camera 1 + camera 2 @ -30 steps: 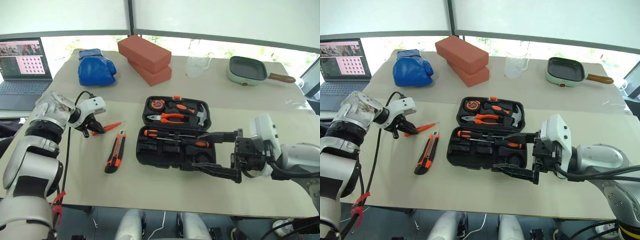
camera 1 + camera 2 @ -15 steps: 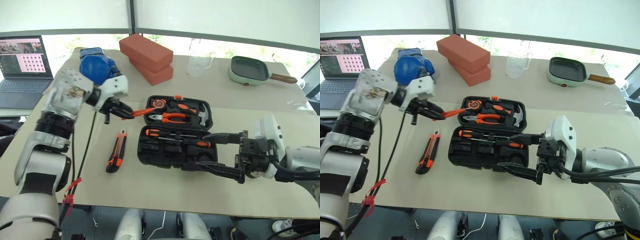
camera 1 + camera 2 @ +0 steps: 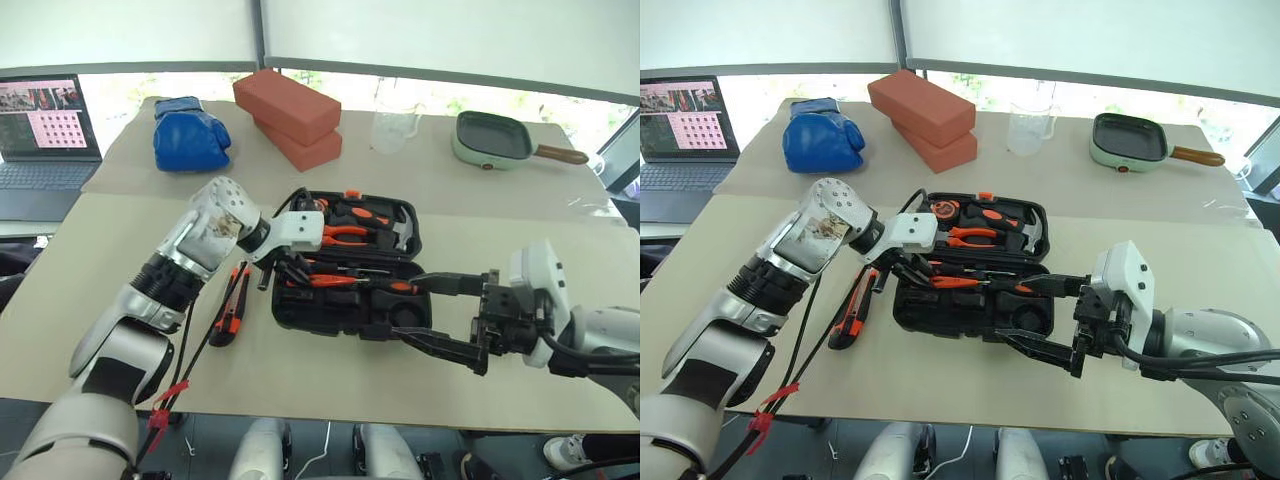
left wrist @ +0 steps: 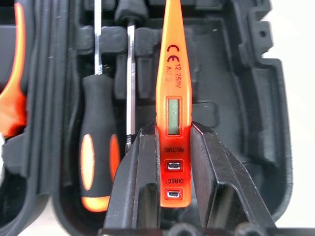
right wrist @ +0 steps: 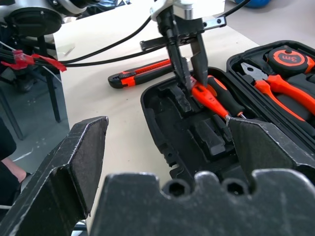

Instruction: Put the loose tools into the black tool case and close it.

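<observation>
Left wrist view shows the red tester screwdriver (image 4: 172, 98) clamped between the left gripper (image 4: 173, 162) fingers, hanging over the open black tool case (image 3: 395, 315), beside a seated screwdriver (image 4: 98, 162). Right gripper (image 3: 445, 315) hovers spread wide at the case's near corner; the utility knife (image 3: 232, 305) lies on the table left of the case.

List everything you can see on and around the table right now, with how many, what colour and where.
tool case: one, black, open at table centre
tester screwdriver: one, red-orange, held over the case's near half
screwdrivers: black-and-orange handles, in the near half; count unclear
pliers: one, orange-handled, in the far half
hammer: one, steel-headed, in the far half
tape measure: one, orange-black, in the far half
utility knife: one, orange-black, on the table left of the case
bricks: two, red, stacked at the back
boxing glove: one, blue, back left
measuring jug: one, clear, back
pan: one, pale green, back right
laptop: one, far left
left gripper: fingers clamp the tester
right gripper: open, right of the case
</observation>
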`<action>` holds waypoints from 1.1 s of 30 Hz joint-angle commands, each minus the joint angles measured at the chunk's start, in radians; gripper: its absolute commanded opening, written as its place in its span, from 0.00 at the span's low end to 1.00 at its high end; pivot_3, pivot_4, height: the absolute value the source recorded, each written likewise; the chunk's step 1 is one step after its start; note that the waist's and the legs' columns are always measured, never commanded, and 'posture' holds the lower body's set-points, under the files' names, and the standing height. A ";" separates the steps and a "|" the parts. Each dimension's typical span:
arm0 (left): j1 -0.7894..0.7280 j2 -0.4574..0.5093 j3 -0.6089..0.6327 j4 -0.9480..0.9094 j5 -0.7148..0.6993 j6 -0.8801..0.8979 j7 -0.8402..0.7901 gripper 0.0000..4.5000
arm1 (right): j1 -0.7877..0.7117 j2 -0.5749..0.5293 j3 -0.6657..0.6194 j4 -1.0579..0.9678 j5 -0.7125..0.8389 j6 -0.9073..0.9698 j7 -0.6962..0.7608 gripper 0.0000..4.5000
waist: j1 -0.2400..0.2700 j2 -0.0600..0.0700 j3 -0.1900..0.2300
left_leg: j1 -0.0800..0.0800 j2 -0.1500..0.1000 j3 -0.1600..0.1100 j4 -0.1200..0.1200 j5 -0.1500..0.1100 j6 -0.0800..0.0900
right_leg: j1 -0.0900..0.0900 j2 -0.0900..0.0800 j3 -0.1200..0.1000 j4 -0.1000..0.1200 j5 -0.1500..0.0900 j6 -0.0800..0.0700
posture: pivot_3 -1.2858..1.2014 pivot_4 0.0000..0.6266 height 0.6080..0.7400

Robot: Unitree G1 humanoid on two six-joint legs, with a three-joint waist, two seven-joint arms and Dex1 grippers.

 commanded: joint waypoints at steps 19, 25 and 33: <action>-0.074 -0.074 -0.094 0.229 0.100 -0.096 -0.024 0.09 | -0.011 0.005 0.003 -0.041 0.008 -0.029 -0.062 1.00 | 0.002 0.001 -0.001 | 0.003 0.000 0.000 0.003 0.000 0.001 | 0.003 0.000 0.000 0.002 0.000 0.000 | 0.52 0.24 0.99; -0.073 -0.062 -0.067 0.211 0.087 -0.080 -0.047 0.38 | -0.004 0.011 0.007 -0.035 -0.006 -0.034 -0.060 1.00 | 0.000 0.001 -0.001 | 0.003 0.000 0.000 0.003 0.000 0.001 | 0.003 0.000 0.001 0.002 0.000 0.000 | 0.52 0.24 0.99; -0.099 0.097 0.013 0.039 -0.178 0.093 -0.071 0.83 | 0.000 0.011 0.008 -0.021 -0.011 -0.038 -0.048 1.00 | -0.003 0.001 -0.001 | 0.000 0.002 0.000 0.003 0.000 0.001 | -0.001 0.000 0.001 0.005 0.000 0.000 | 0.52 0.24 0.99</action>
